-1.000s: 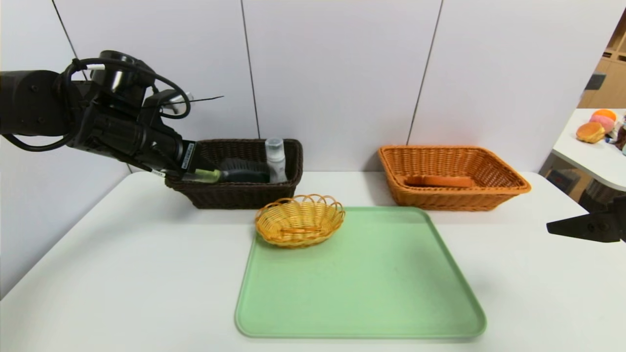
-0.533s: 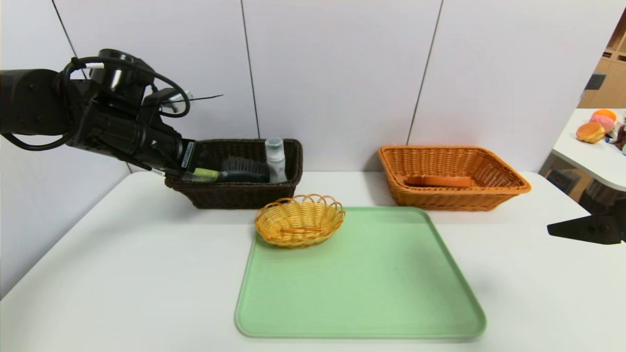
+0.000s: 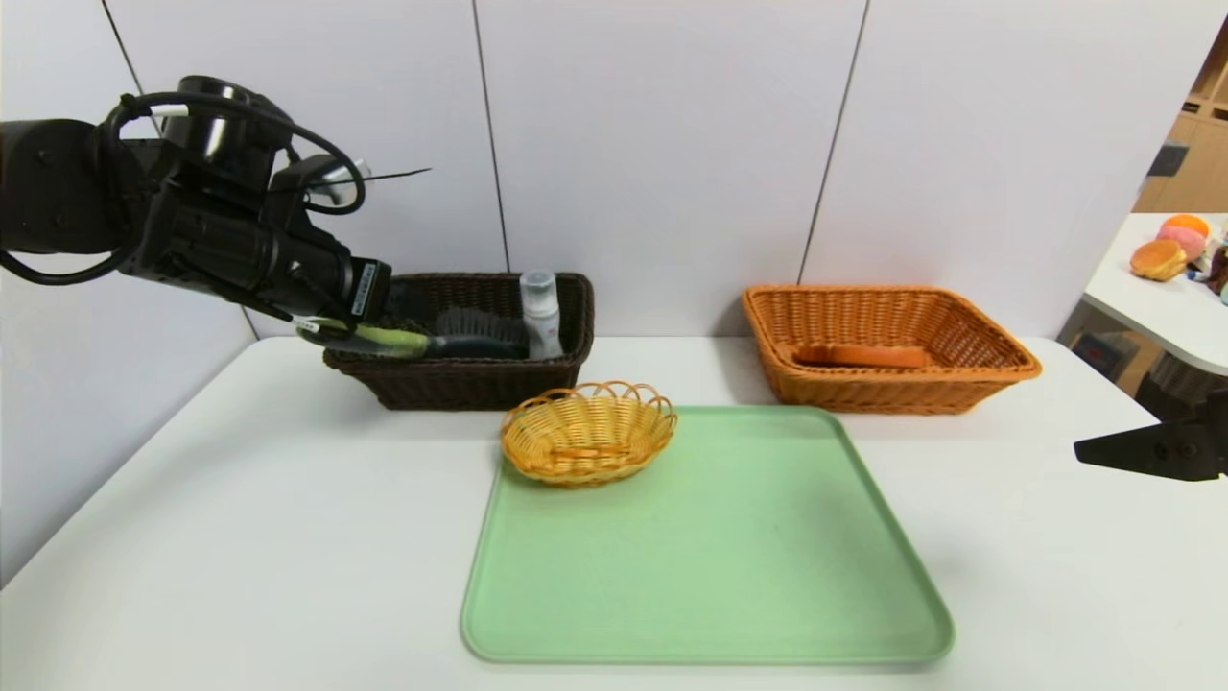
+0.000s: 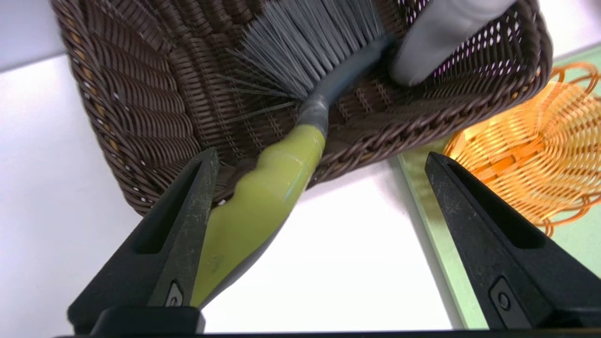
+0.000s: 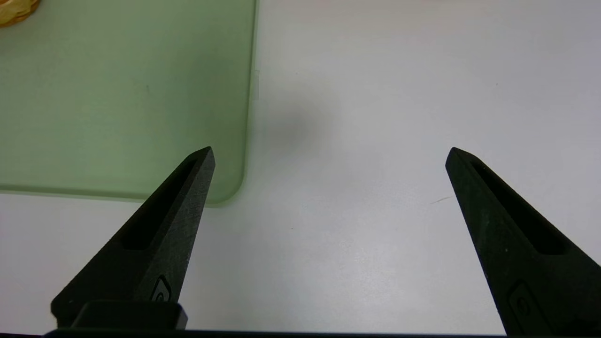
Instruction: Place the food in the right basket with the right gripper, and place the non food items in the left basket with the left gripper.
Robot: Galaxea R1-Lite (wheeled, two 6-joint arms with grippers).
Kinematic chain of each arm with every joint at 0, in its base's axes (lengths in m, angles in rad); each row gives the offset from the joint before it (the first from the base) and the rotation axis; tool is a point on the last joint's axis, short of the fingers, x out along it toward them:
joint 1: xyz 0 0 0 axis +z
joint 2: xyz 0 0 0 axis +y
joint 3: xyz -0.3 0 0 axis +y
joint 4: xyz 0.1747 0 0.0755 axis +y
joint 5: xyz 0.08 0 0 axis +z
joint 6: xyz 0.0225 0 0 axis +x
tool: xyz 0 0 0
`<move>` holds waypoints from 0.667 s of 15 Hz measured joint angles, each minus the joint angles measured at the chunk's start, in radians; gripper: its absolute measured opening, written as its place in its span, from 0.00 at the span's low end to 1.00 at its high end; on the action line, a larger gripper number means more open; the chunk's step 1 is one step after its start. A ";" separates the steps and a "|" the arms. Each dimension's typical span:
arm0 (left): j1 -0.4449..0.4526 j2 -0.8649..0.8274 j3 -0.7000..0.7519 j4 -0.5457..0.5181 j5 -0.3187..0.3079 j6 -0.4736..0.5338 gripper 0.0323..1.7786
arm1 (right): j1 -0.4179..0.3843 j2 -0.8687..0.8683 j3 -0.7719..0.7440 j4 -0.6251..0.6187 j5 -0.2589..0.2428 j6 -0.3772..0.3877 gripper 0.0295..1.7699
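The left basket (image 3: 460, 386) of dark brown wicker holds a brush (image 3: 451, 338) with grey bristles and a green handle, and a white bottle (image 3: 540, 312). The brush handle (image 4: 263, 188) sticks out over the basket rim (image 4: 141, 94) and leans on one finger of my left gripper (image 4: 320, 157). That gripper (image 3: 369, 326) is open at the basket's left end, its other finger far from the handle. The right basket (image 3: 892, 386), orange wicker, holds a long orange-brown food item (image 3: 863, 356). My right gripper (image 3: 1142, 449) hangs open and empty (image 5: 328, 152) over the table at the far right.
A small yellow wicker basket (image 3: 587, 434) sits on the back left corner of a green tray (image 3: 710, 576) mid-table. White wall panels stand right behind both baskets. A side table (image 3: 1151, 297) with buns is at the far right.
My left gripper has opened and let go of the brush handle, and the arm has lifted and drawn back a little to the left. The right arm has barely moved.
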 joint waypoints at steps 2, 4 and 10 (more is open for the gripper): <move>0.000 -0.013 -0.038 0.003 0.009 0.002 0.90 | 0.000 0.000 -0.001 -0.001 0.000 0.000 0.96; -0.001 -0.040 -0.065 0.011 0.021 0.007 0.91 | 0.000 -0.001 -0.001 -0.002 0.000 0.001 0.96; -0.004 -0.177 -0.057 0.065 0.064 0.034 0.94 | -0.002 -0.009 0.007 -0.003 0.000 -0.001 0.96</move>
